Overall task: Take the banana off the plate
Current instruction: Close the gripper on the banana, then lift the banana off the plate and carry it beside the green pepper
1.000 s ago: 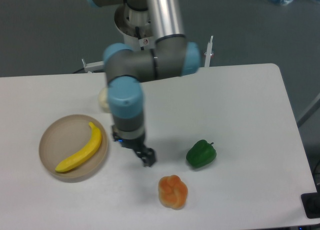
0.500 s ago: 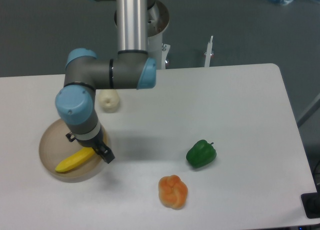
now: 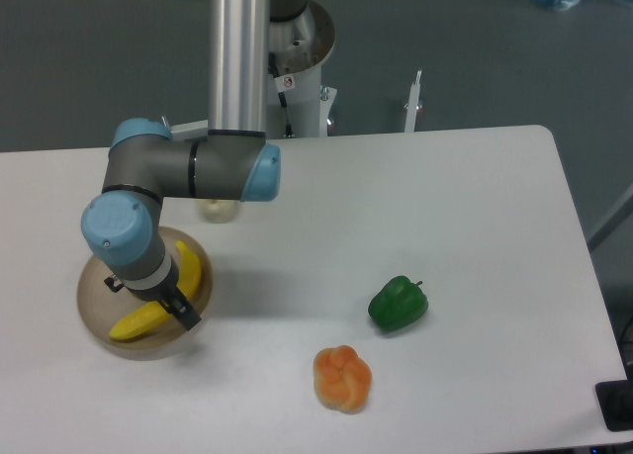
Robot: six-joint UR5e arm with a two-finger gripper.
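Banana (image 3: pixel 141 319) lies on plate (image 3: pixel 94 316), middle hidden under gripper (image 3: pixel 181 312) poised over it for grasp; finger opening not discernible.

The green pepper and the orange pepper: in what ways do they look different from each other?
The green pepper is dark, glossy green with a small stem showing; the orange pepper is lumpy, paler orange, and shows no stem. The green one lies farther back and to the right, the orange one nearer the front edge. Both rest on the white table, apart from each other.
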